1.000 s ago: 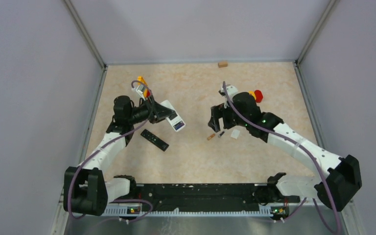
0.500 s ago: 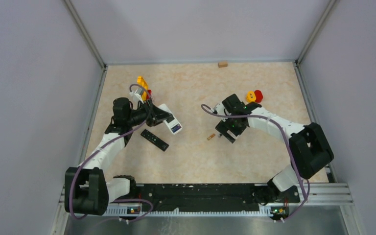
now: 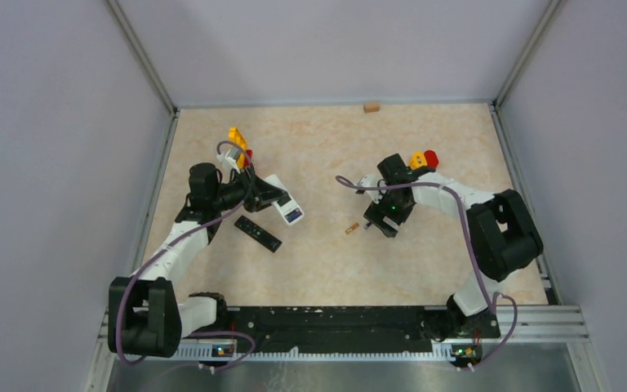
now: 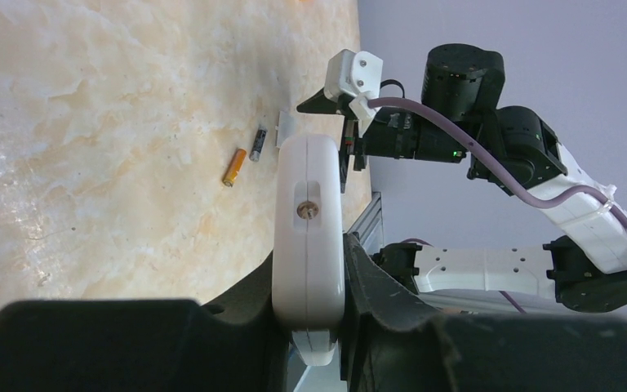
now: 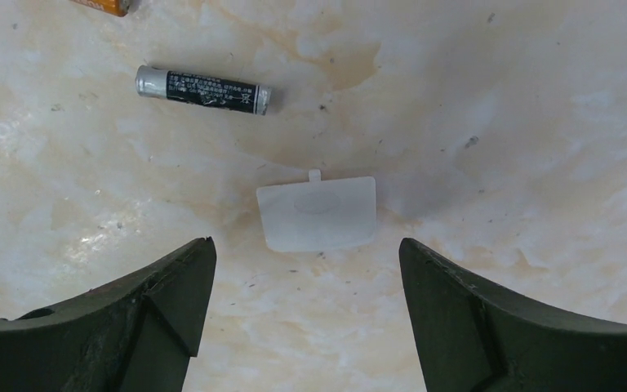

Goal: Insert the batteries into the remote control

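My left gripper (image 3: 263, 194) is shut on a white remote (image 3: 284, 205), holding it by its sides above the table; in the left wrist view the remote (image 4: 309, 229) stands edge-on between the jaws. An orange battery (image 3: 352, 229) and a dark battery (image 3: 366, 224) lie on the table, also in the left wrist view (image 4: 233, 167) (image 4: 257, 143). My right gripper (image 5: 306, 257) is open, low over a white battery cover (image 5: 317, 214), with the dark battery (image 5: 202, 89) just beyond. Any other batteries are out of view.
A black remote (image 3: 258, 233) lies below the left gripper. Orange and red toys (image 3: 421, 158) sit behind the right wrist, a yellow-red toy (image 3: 237, 137) behind the left, and a wooden block (image 3: 371, 106) at the back wall.
The right arm has folded in, its elbow swinging left and back, and its gripper has settled over the white cover. The left gripper with the white remote sank slightly.
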